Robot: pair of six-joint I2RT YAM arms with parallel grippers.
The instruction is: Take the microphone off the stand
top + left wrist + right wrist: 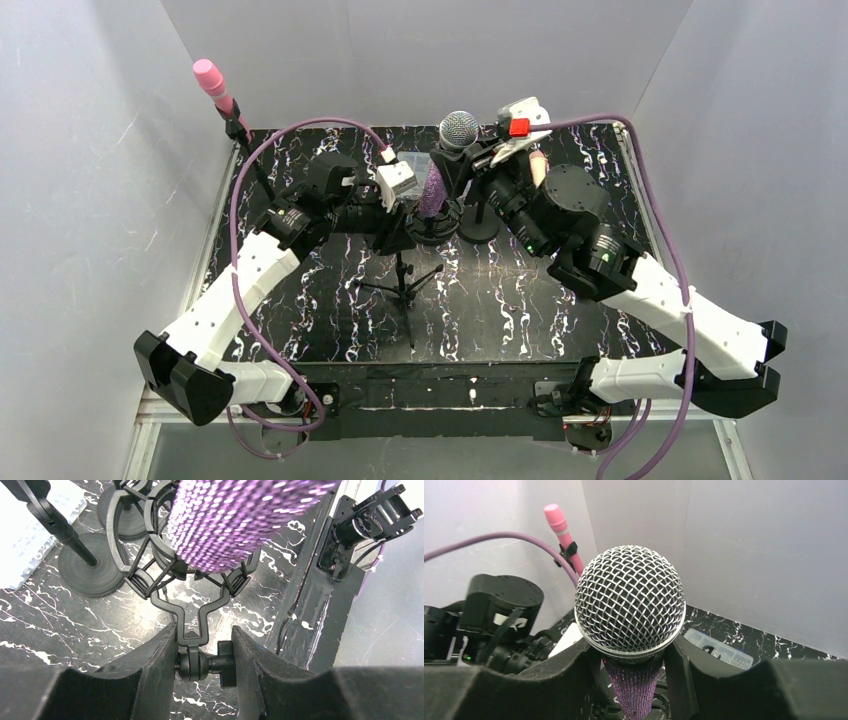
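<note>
The microphone (455, 132) has a silver mesh head and a purple glitter body. It is held just above a black shock mount (145, 575) on a small tripod stand (404, 285). My right gripper (480, 160) is shut on the microphone's neck just under the head; in the right wrist view (631, 652) the mesh head (630, 597) sits above the fingers. My left gripper (392, 222) is shut on the stand's pivot joint (200, 662) below the mount, one finger on the bolt end, the other on the knob. The purple body (235, 520) fills the top of the left wrist view.
A pink microphone (211, 78) stands on a tall stand at the far left corner. A second stand with a round black base (480, 226) is just right of the mount. A clear plastic box (719, 649) lies behind. Purple cables arch over both arms.
</note>
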